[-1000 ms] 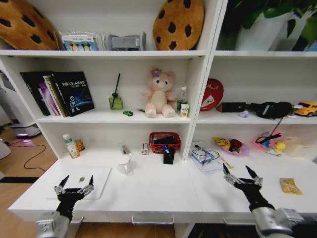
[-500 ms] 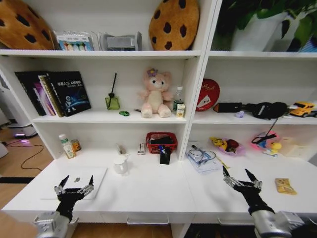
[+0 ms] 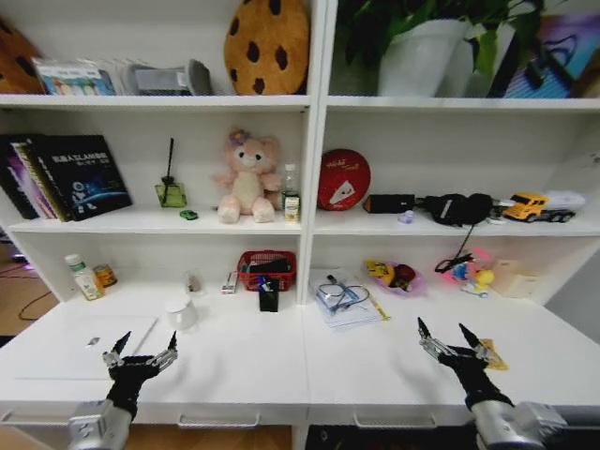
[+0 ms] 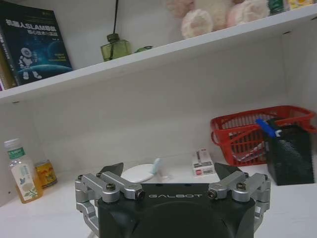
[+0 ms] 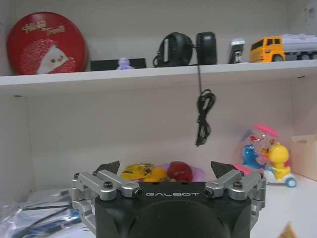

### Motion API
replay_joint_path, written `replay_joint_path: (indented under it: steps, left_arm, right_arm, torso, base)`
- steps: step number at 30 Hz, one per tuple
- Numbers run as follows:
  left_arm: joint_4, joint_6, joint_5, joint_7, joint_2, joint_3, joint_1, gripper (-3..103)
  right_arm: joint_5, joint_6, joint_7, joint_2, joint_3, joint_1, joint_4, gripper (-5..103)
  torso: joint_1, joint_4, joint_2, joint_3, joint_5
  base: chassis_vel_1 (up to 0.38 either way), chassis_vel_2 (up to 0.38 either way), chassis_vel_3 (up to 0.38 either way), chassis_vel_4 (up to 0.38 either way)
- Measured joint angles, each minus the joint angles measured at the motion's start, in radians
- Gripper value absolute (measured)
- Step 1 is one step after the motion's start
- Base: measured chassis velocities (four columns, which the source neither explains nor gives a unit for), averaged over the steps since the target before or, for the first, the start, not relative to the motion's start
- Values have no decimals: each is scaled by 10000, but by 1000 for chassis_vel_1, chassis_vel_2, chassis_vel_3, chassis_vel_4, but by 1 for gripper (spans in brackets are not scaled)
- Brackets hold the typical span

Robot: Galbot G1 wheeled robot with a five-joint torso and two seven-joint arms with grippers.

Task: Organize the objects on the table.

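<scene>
Our view has swung rightward since a second ago; nothing on the surface (image 3: 253,366) moved. Left gripper (image 3: 141,353) hovers open beside the laptop (image 3: 80,345) at the left edge; right gripper (image 3: 452,343) open, touching nothing, snack packet (image 3: 491,355) just beside it. Sorting not yet begun.

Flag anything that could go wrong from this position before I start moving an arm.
1. The yellow snack packet lies partly hidden behind the open right gripper; lowering that arm may crush or push it toward the desk edge.
2. The silver laptop sits just beyond the open left gripper; a forward reach could scrape or shove it.
3. The white mug stands close beside the laptop and might tip if the left arm swings across.
</scene>
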Motion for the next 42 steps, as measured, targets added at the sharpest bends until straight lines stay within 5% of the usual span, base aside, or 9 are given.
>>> replay_joint_path:
  steps: [4,7,15,27,36,38,42]
  left_arm:
    - [0,0,0,-1,0,0,-1,100]
    - [-1,0,0,0,-1,0,1,100]
    - [1,0,0,-1,1,-1,0,100]
    - [2,0,0,-3,1,-1,0,100]
    - [2,0,0,-2,0,0,0,100]
    - [2,0,0,-2,0,-1,0,100]
    - [1,0,0,-2,0,-1,0,100]
  right_arm:
    - [-121,130,2,-3,-48,42,-75,100]
    - [10,149,54,-77,-28,88,-137,100]
    - [1060,-1018,-274,-1093,593,296,-794,100]
    - [889,-1878,343,-1127,245,547,-1331,101]
    - [1162,-2230,368,-1356,-75,776,-1638,75]
    - [1415,-2335,471,-1405,-177,829,-1606,58]
    - [1575,-2356,624,-1483,-230,941,-1604,47]
  torso:
    - [2,0,0,1,-17]
    - [1,4,0,1,10]
    - [1,4,0,1,-15]
    - [2,3,0,1,-12]
    - [2,5,0,1,-8]
    - [2,3,-1,1,-1]
    - [3,4,-1,1,-7]
  base:
    - [-337,-348,364,348]
    - [-269,-275,265,265]
    - [-55,-70,51,34]
    - [24,43,-30,-32]
    - [0,0,0,0]
    - [0,0,0,0]
    - [0,0,0,0]
